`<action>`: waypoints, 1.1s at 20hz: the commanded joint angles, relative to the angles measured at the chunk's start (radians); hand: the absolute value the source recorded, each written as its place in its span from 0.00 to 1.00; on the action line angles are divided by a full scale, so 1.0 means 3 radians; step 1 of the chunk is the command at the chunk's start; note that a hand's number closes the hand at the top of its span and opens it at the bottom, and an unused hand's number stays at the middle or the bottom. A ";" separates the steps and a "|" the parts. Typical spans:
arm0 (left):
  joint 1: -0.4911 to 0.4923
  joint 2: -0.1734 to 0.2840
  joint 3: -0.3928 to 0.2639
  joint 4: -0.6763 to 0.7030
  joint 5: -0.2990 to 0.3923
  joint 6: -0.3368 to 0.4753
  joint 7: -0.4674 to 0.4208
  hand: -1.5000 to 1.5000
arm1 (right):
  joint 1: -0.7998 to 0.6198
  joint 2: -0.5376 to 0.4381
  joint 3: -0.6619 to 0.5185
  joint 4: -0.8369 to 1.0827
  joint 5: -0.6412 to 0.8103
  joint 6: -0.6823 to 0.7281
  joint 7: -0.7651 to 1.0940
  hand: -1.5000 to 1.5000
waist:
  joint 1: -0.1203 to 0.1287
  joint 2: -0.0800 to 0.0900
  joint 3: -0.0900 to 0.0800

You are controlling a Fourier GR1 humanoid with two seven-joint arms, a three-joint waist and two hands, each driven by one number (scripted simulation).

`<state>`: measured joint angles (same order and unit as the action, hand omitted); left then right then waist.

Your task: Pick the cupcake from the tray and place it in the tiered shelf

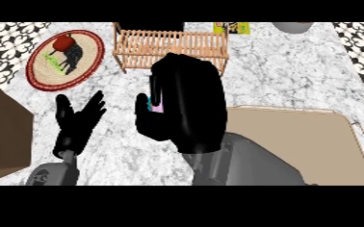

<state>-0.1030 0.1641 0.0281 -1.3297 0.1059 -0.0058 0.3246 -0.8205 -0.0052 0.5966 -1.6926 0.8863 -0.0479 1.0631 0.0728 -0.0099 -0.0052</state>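
Note:
My right hand [186,107] hangs over the middle of the marble counter, its back toward me, fingers and thumb curled round the cupcake [155,107], of which only a pink and teal sliver shows at the hand's left side. The wooden tiered shelf [171,45] stands just beyond the hand, at the back centre. The beige tray [298,134] lies at the lower right, partly behind my right forearm. My left hand [77,118] rests open at the lower left, fingers up.
A round woven mat [65,58] with a black animal figure and a red fruit on it lies at the back left. A brown box edge [13,134] is at the far left. A yellow packet [232,27] and a grey pot [293,27] sit at the back edge.

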 commanded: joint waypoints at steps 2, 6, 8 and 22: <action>-0.0014 0.0090 0.0074 -0.0020 0.0051 -0.0061 0.0025 0.50 | -0.1064 0.0016 -0.0280 0.0360 -0.0221 -0.0045 0.0848 1.00 | 0.0016 0.0016 0.0001; -0.0001 0.0067 0.0116 0.0125 0.0064 -0.0078 -0.0130 0.50 | -0.1588 0.0016 -0.0495 0.0890 -0.0427 -0.0167 0.0932 1.00 | -0.0007 0.0043 -0.0002; 0.0044 -0.0062 -0.0014 0.0065 0.0000 -0.0020 -0.0102 0.50 | -0.1904 0.0016 -0.0685 0.1184 -0.0456 -0.0173 0.0812 1.00 | -0.0033 0.0042 0.0003; 0.0158 0.0082 0.0128 -0.0104 0.0058 -0.0065 -0.0048 0.50 | -0.2603 0.0016 -0.1337 0.3022 -0.0732 -0.0307 -0.0432 1.00 | -0.0125 0.0053 0.0012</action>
<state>-0.0826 0.1672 0.0543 -1.3360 0.1093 -0.0025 0.3022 -1.5887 -0.0050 0.2135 -0.9066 0.6708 -0.1084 0.9968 0.0397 0.0061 -0.0022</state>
